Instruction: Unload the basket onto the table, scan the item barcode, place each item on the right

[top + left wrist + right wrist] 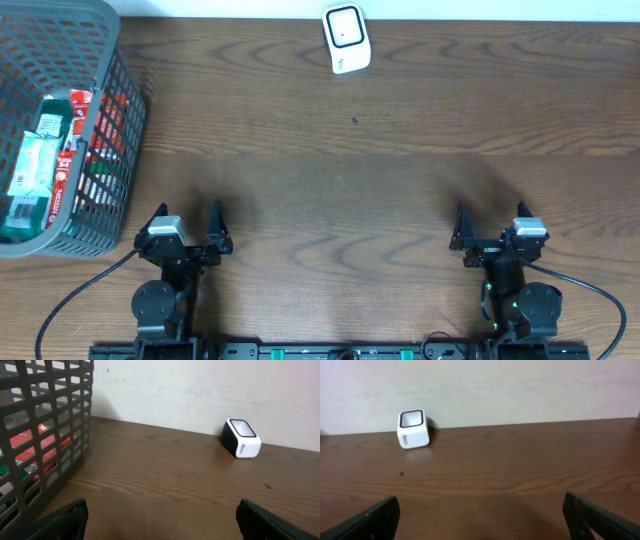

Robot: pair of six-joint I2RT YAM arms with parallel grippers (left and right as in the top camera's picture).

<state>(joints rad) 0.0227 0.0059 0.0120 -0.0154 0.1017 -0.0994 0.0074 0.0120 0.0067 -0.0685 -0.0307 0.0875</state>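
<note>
A white scanner (346,38) with a dark window stands at the table's far edge; it also shows in the left wrist view as the scanner (241,438) and in the right wrist view as the scanner (413,428). Red, green and white packaged items (48,160) lie inside a grey mesh basket (112,140) at the far left, seen through the basket wall (45,435). My left gripper (187,224) rests open near the front edge, right of the basket. My right gripper (492,226) is open at the front right. Both hold nothing.
The brown wooden table (340,180) runs between the arms and the scanner. A pale wall (520,385) rises behind the table's far edge. Black cables (70,300) trail from the arm bases at the front.
</note>
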